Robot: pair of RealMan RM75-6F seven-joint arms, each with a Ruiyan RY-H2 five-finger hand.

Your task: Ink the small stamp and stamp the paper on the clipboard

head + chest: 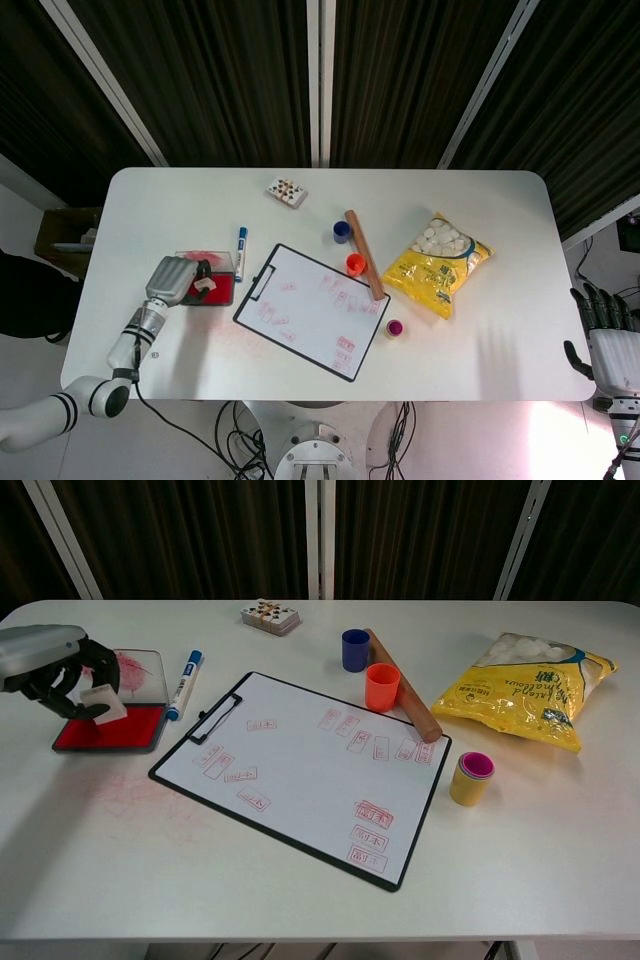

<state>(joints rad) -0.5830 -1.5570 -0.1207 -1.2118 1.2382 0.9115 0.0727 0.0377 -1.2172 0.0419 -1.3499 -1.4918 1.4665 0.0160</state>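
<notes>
My left hand (50, 670) (175, 279) hovers over the red ink pad (112, 730) (217, 296) at the table's left side. It pinches the small white stamp (104, 703) (205, 285) just above the pad's red surface. The clipboard (306, 770) (312, 310) lies in the middle, its white paper marked with several red stamp prints. My right hand (605, 335) hangs off the table's right edge with its fingers spread, holding nothing.
A blue marker (183, 684) lies between the ink pad and the clipboard. A blue cup (355, 649), orange cup (382, 687) and wooden stick (405, 686) sit behind the clipboard. A yellow snack bag (527, 689), a small yellow-pink cup (471, 777) and a card deck (270, 616) are nearby.
</notes>
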